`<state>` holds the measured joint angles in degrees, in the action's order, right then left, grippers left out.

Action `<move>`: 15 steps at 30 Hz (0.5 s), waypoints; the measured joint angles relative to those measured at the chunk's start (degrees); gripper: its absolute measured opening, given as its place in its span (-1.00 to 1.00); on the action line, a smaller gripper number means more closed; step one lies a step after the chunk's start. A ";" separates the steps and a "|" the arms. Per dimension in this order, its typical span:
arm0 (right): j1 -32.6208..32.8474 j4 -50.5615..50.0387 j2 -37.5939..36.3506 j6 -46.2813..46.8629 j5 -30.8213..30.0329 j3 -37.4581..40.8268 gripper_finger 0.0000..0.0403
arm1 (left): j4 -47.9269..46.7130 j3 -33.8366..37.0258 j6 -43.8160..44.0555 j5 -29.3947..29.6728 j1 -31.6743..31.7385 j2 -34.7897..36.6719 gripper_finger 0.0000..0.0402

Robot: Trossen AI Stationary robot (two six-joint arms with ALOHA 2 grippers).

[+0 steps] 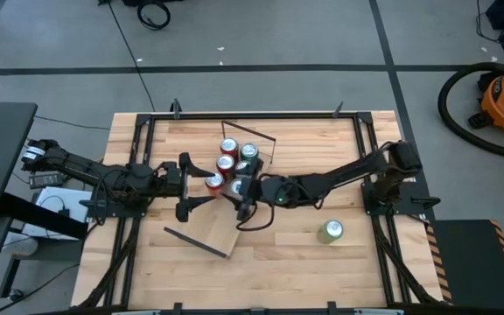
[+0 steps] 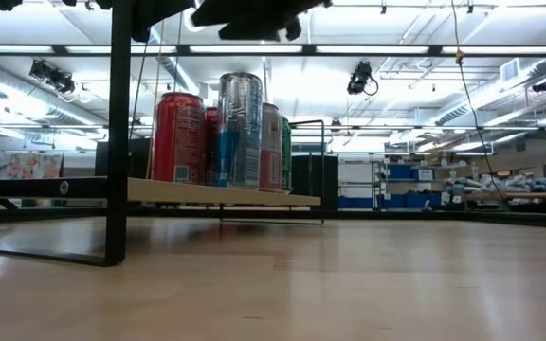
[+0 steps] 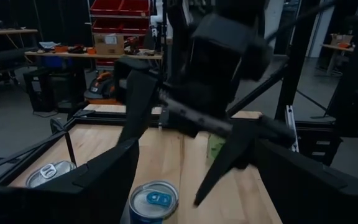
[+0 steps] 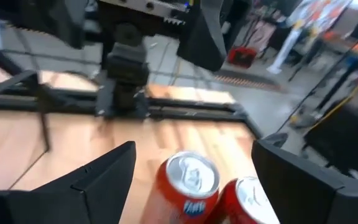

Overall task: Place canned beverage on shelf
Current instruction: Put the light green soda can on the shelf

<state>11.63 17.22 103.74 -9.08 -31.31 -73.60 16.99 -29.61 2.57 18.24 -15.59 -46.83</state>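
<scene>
Although several cans (image 1: 234,162) already stand clustered on the shelf (image 1: 226,229) near the centre of the high view, one green can (image 1: 330,231) is left on the bench (image 1: 304,271), toward the lower right, well apart from the shelf. I judge the task mostly done, with that last can still to fetch. My right gripper (image 1: 243,199) hovers over the cluster with jaws spread and nothing between them; its wrist view shows two red cans (image 4: 188,186) just below. My left gripper (image 1: 185,188) sits just left of the cluster, likewise spread and empty, above a blue-topped can (image 3: 154,200).
</scene>
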 joint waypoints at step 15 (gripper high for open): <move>5.50 -31.56 -8.36 16.37 6.28 0.04 0.64 | -0.78 0.00 1.12 -0.04 0.00 0.00 0.64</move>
<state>17.13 -14.34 95.38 7.29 -25.04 -73.56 16.21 -29.61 3.69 18.20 -15.59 -46.83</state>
